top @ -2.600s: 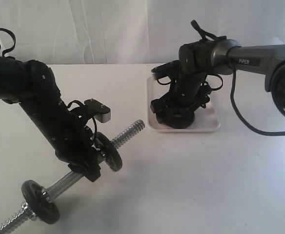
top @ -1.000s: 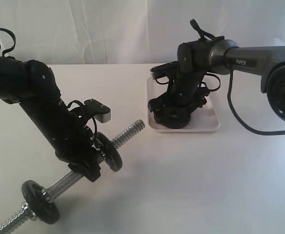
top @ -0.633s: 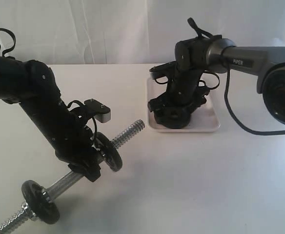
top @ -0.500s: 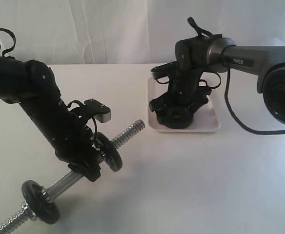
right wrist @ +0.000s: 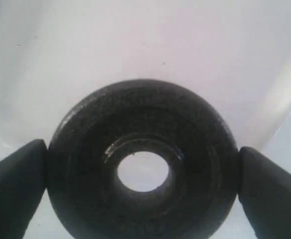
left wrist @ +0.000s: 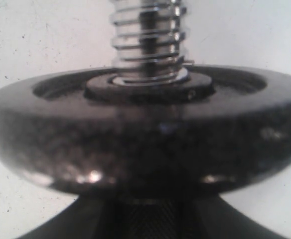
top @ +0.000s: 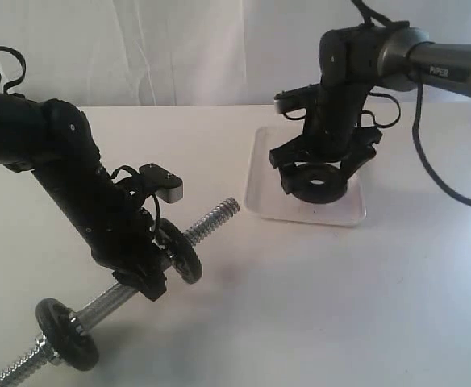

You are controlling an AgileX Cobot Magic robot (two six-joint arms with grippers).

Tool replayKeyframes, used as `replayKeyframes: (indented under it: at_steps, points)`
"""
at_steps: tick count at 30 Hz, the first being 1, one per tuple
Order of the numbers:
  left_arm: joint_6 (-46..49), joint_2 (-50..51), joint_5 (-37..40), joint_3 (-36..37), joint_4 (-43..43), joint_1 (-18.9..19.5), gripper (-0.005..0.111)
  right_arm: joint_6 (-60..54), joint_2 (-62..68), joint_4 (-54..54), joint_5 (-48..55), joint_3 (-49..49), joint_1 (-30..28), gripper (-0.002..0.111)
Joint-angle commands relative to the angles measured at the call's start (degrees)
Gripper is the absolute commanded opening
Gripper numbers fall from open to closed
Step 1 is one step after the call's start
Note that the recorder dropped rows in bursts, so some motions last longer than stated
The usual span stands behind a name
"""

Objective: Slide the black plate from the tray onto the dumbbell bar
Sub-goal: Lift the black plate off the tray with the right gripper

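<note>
The black plate (top: 319,185) hangs flat just above the tray (top: 269,196), and my right gripper (top: 320,177) is shut on its rim. The right wrist view shows the plate (right wrist: 85,149) pinched between both fingers (right wrist: 16,184), with the white tray (right wrist: 135,40) below it and visible through its hole. My left gripper (top: 150,275) is shut on the dumbbell bar (top: 212,221), holding it tilted with its free threaded end pointing toward the tray. Two black discs (top: 182,251) (top: 66,323) sit on the bar. The left wrist view is filled by one disc (left wrist: 145,139) and the thread (left wrist: 148,40).
The white table (top: 316,306) extends between the bar's free end and the tray. A white cloth backdrop (top: 179,48) hangs behind. The right arm's cable (top: 429,173) loops over the table at the right.
My right gripper has risen and moved right with the black plate, lifting it off the tray floor. The left arm and bar have not moved.
</note>
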Motion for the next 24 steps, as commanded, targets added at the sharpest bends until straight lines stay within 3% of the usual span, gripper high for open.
replayKeyframes:
  at_steps: [1, 7, 11, 18, 24]
  points:
    - [-0.07, -2.43, 1.31, -0.56, -5.08, -0.22, 0.000, -4.33, -4.49, 6.15, 4.16, 0.06, -0.16, 0.000]
    - [-0.03, -2.43, 1.80, -0.56, -5.08, -0.35, 0.000, -12.83, -12.37, 17.41, 8.22, 0.25, -1.38, 0.000]
    - [0.08, -2.43, 2.10, -0.56, -5.08, -0.35, 0.000, -13.34, -18.82, 18.08, 8.22, 4.77, -3.19, 0.000]
    - [0.08, -2.43, 2.10, -0.56, -5.08, -0.35, 0.000, -20.57, -33.45, 30.26, 8.22, 22.33, -9.30, 0.000]
    - [0.22, -2.58, 4.61, -0.56, -5.08, -0.35, 0.000, -22.96, -45.58, 33.01, 4.98, 36.56, -9.96, 0.000]
